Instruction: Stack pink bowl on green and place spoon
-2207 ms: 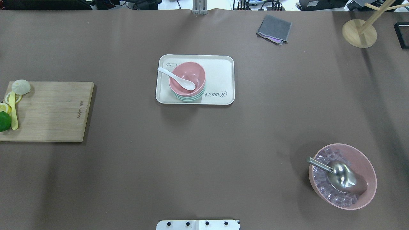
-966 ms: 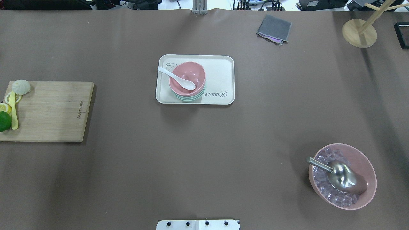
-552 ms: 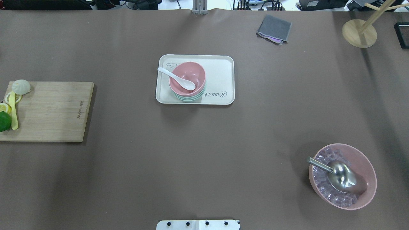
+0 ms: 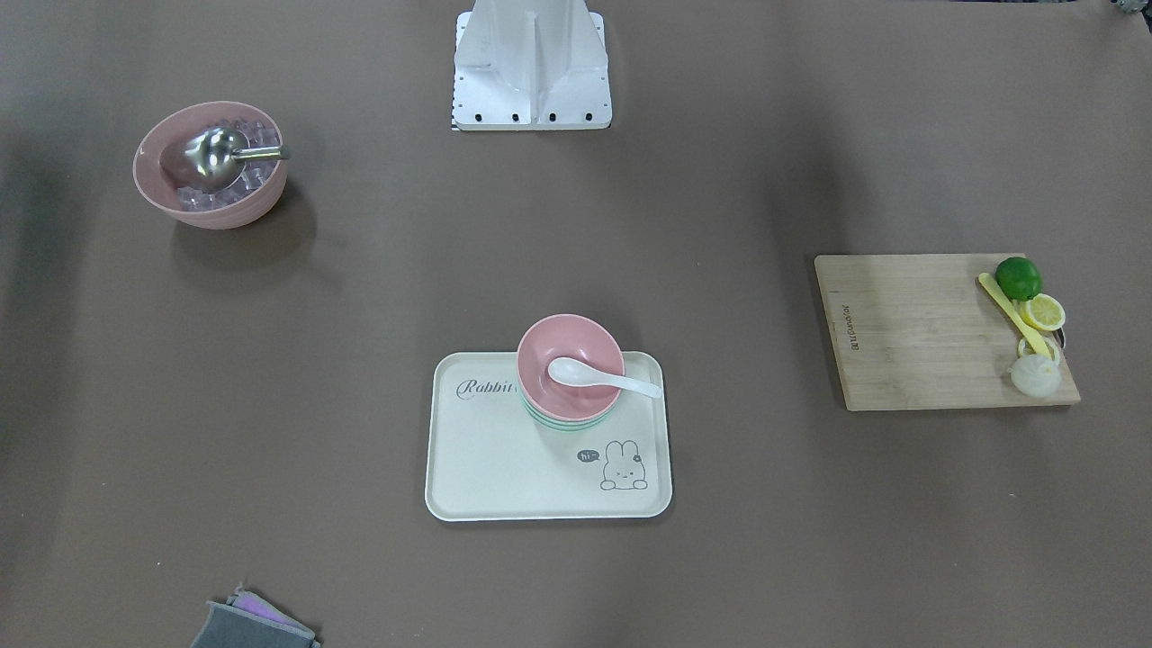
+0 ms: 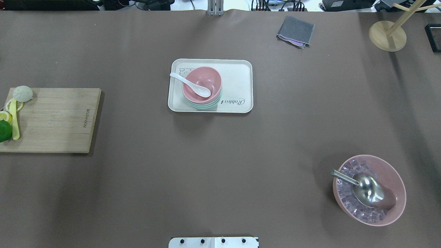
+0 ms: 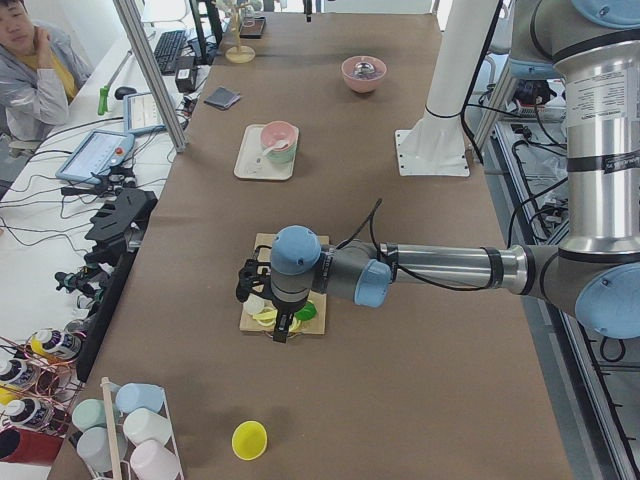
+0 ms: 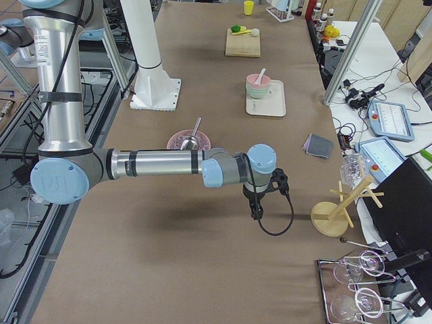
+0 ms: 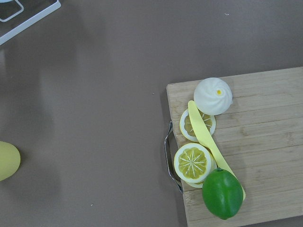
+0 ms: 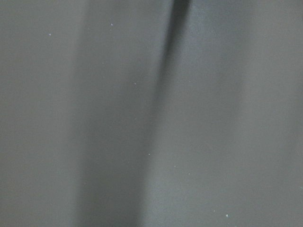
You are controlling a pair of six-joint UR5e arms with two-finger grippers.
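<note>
The pink bowl (image 5: 206,78) sits nested on the green bowl (image 5: 206,106) at the left of the cream tray (image 5: 237,79). The white spoon (image 5: 190,84) lies in the pink bowl with its handle over the rim. The front view shows the same stack: pink bowl (image 4: 576,342), spoon (image 4: 605,378), tray (image 4: 504,468). Neither gripper is near it. My left gripper (image 6: 280,328) hangs over the cutting board's end and shows only in the exterior left view. My right gripper (image 7: 257,210) hangs over bare table and shows in the exterior right view and at the top edge of the exterior left view. I cannot tell whether either is open or shut.
A wooden cutting board (image 5: 55,120) at the left holds a lime (image 8: 222,194), lemon slices, a yellow knife and a white bun. A big pink bowl (image 5: 392,168) with ice and a metal scoop stands near right. A grey cloth (image 5: 296,31) and a wooden stand (image 5: 386,36) are at the far right.
</note>
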